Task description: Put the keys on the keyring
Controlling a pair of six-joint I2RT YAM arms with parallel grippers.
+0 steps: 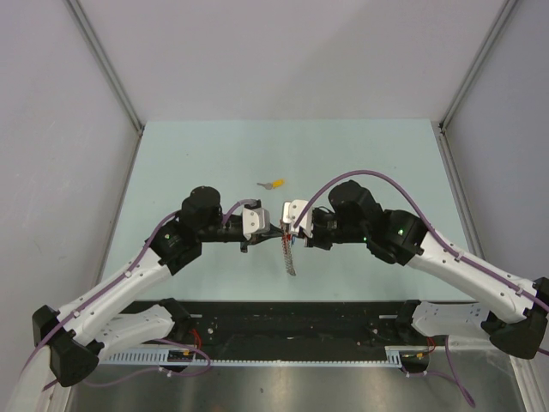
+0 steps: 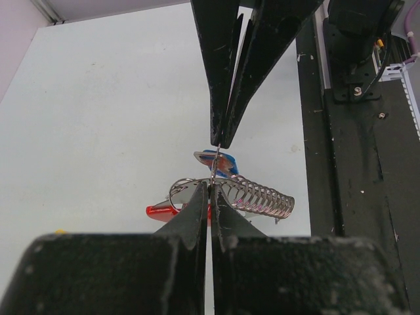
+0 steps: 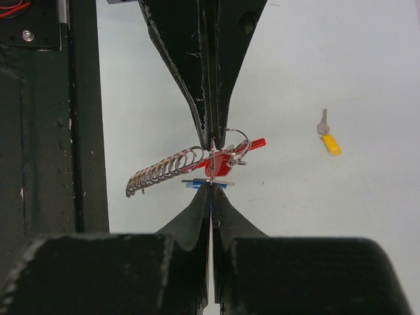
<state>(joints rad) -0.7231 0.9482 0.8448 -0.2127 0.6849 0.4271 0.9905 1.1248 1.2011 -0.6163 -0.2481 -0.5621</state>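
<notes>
The keyring (image 2: 259,197), a silvery coil and ring with a red tag (image 3: 226,161), hangs in the air between my two grippers; its chain dangles in the top view (image 1: 290,257). My left gripper (image 2: 211,187) is shut on the keyring's ring. My right gripper (image 3: 210,188) faces it tip to tip and is shut on the keyring's wire, beside a blue-capped key (image 3: 207,184), which touches the ring. Both grippers, left (image 1: 271,230) and right (image 1: 290,232), meet over the table's middle. A yellow-capped key (image 1: 274,184) lies loose on the table behind them and also shows in the right wrist view (image 3: 330,141).
The pale green table (image 1: 171,172) is walled by grey panels on three sides. A black rail with cables (image 1: 292,318) runs along the near edge, just below the grippers.
</notes>
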